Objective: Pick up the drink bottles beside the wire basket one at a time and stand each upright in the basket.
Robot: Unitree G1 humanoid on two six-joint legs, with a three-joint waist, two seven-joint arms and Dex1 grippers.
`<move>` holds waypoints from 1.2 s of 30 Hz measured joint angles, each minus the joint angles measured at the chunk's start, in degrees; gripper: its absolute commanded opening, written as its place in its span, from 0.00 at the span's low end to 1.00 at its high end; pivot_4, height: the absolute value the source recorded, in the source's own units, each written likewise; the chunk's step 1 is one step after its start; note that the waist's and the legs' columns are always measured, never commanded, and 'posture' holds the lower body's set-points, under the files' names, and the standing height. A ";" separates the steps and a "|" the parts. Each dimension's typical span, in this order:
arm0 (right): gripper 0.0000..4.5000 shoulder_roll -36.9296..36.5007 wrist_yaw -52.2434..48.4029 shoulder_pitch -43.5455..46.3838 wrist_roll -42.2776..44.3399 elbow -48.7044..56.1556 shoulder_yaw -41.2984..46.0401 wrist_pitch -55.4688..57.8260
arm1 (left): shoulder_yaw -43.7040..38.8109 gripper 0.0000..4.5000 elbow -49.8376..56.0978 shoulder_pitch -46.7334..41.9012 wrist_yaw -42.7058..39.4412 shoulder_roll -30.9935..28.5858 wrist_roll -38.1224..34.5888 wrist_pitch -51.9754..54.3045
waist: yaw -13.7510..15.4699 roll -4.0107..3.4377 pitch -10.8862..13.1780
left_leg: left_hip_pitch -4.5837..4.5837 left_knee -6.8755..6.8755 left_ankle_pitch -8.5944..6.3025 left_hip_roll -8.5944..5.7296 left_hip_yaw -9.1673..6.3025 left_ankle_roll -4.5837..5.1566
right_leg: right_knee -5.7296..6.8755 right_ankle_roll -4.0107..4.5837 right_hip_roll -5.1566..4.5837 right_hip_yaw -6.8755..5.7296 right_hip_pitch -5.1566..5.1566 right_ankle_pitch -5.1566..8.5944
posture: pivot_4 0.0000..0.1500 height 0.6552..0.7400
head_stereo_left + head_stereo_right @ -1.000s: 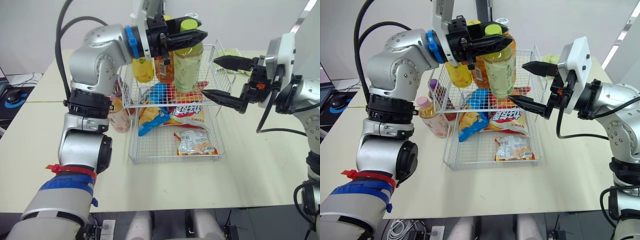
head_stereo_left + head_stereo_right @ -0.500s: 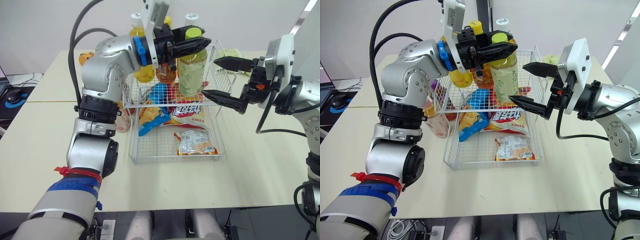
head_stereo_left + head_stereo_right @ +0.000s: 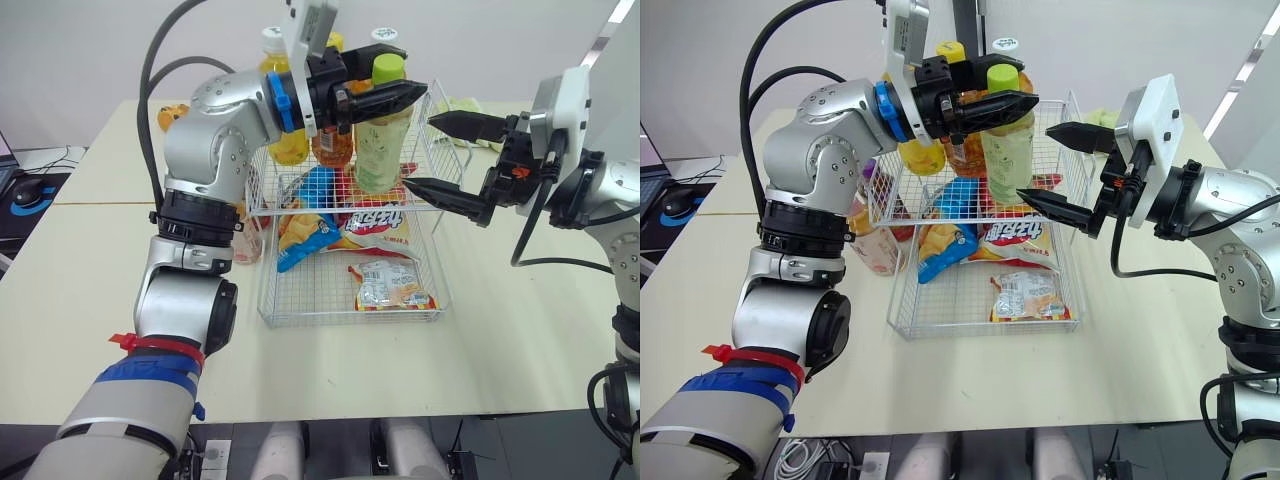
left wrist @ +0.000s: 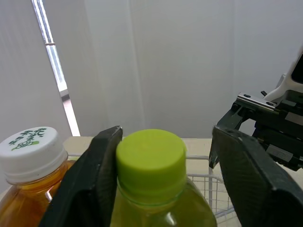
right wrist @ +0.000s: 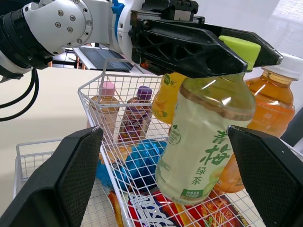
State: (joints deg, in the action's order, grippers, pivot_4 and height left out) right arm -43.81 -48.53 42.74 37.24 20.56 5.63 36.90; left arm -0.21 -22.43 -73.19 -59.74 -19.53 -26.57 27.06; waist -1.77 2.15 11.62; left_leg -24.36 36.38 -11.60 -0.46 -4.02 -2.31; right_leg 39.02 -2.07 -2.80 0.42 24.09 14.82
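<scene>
A green-tea bottle (image 3: 380, 150) is seen inside the wire basket (image 3: 345, 321) at its 12 o'clock end, standing upright, with the lime cap (image 4: 151, 151) uppermost. The base lies low over a red snack bag (image 3: 375, 225); whether it rests on the bag cannot be told. The left gripper (image 3: 418, 92) is placed across the bottle's neck just under the cap, its fingers (image 4: 90, 184) parted: one is touching the cap and the other is kept clear of it by a gap. A yellow bottle (image 3: 288, 145) and an amber bottle (image 5: 270, 109) are stood upright in the basket at the green bottle's 9 o'clock, and a blue bag (image 3: 315, 185) and another snack bag (image 3: 385, 285) are laid on the basket floor. The right gripper (image 3: 420, 152) is held at the basket's 3 o'clock, near the bottle but apart from it, with its fingers (image 3: 465, 125) spread wide. On the worktop (image 3: 100, 260), at the basket's 9 o'clock, a pink-capped bottle (image 5: 106, 106) and a purple-capped bottle (image 5: 138, 111) are stood just outside the wire.
</scene>
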 measured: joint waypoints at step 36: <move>1.00 6.11 -7.49 6.18 0.56 -7.53 -3.36 -2.85 | -34.02 1.00 35.47 28.42 23.01 -26.79 -15.85 25.18 | -0.16 -0.02 -0.02 | 0.08 0.25 0.00 0.14 -0.06 0.00 | 0.07 -0.07 -0.07 0.03 -0.12 -0.04 | 1.00 1.00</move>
State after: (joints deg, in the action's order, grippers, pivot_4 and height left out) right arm -37.70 -56.02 48.92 37.80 13.04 2.27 34.05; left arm -34.22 13.04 -44.77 -36.73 -46.33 -42.41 52.24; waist -1.94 2.13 11.60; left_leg -24.28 36.63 -11.60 -0.32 -4.08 -2.32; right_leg 39.09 -2.14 -2.88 0.45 23.97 14.77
